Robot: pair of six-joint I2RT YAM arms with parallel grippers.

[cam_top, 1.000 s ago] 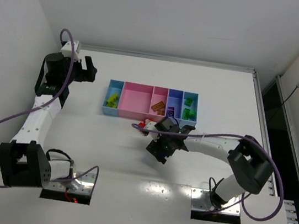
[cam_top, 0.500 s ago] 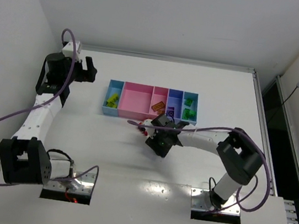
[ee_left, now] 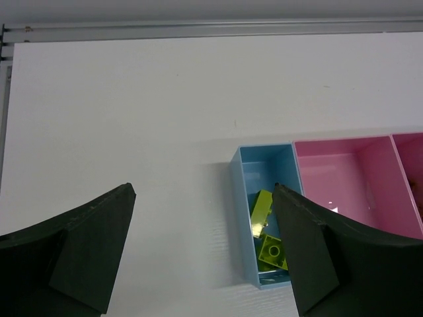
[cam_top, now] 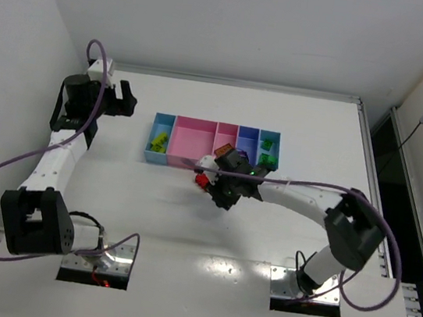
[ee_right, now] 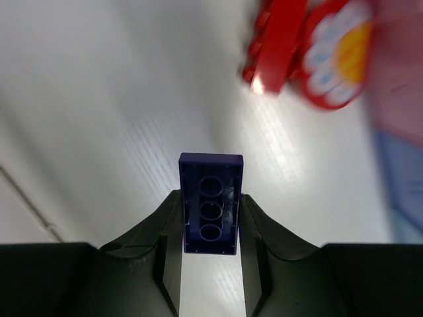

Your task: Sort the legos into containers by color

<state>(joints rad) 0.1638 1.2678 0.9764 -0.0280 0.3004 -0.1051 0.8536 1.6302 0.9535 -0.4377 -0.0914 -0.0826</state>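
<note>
Purple brick pinched in right end effector, hollow underside showing.

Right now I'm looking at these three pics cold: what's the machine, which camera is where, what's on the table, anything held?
Two robot arms are bolted to the near edge of a table. The wide picture comes from a fixed camera above and behind them; the other two come from a camera on each wrist, its own fingers in view. On the table: a row of joined bins, with yellow-green bricks in the left end bin and green bricks in the right end one, and red pieces beside the row. The left gripper is open and empty. The right gripper is shut on a purple brick.
</note>
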